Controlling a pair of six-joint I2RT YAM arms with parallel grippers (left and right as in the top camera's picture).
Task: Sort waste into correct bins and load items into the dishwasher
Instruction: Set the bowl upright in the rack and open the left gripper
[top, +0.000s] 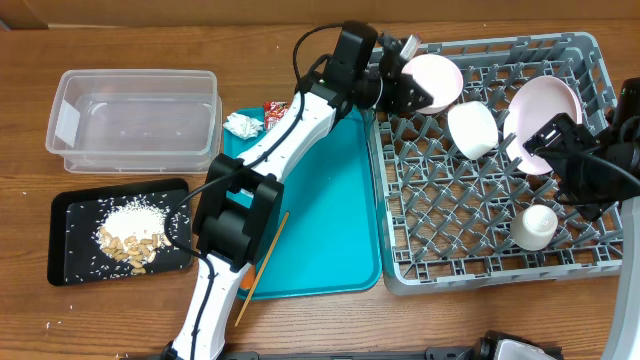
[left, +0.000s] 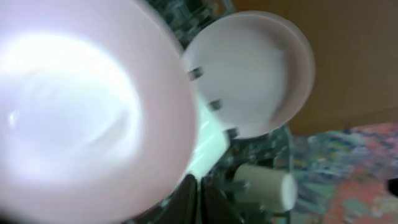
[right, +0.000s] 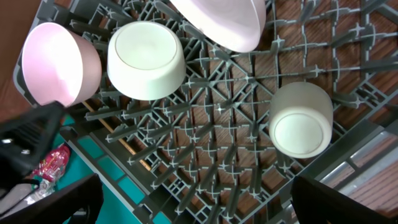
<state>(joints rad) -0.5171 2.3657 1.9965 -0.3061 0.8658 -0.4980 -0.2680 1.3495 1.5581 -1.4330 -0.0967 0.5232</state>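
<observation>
My left gripper (top: 405, 88) (left: 199, 202) reaches over the teal tray to the grey dish rack's (top: 450, 220) far-left corner. Its fingers are shut, with nothing visible between them. A pale pink bowl (top: 438, 78) (left: 81, 112) (right: 59, 62) leans on the pegs right beside them. Also in the rack are an upturned bowl (top: 472, 128) (right: 146, 59), a tilted plate (top: 545, 105) (left: 249, 68) and a small cup (top: 535, 226) (right: 301, 121). My right gripper (right: 199, 205) hangs open and empty above the rack's right side.
A crumpled tissue (top: 241, 124) and a red wrapper (top: 273, 112) (right: 53, 163) lie at the teal tray's (top: 340, 220) far edge. A chopstick (top: 262, 268) crosses its near-left edge. The clear tub (top: 135, 120) and the black tray (top: 70, 215) holding food scraps (top: 135, 235) stand at the left.
</observation>
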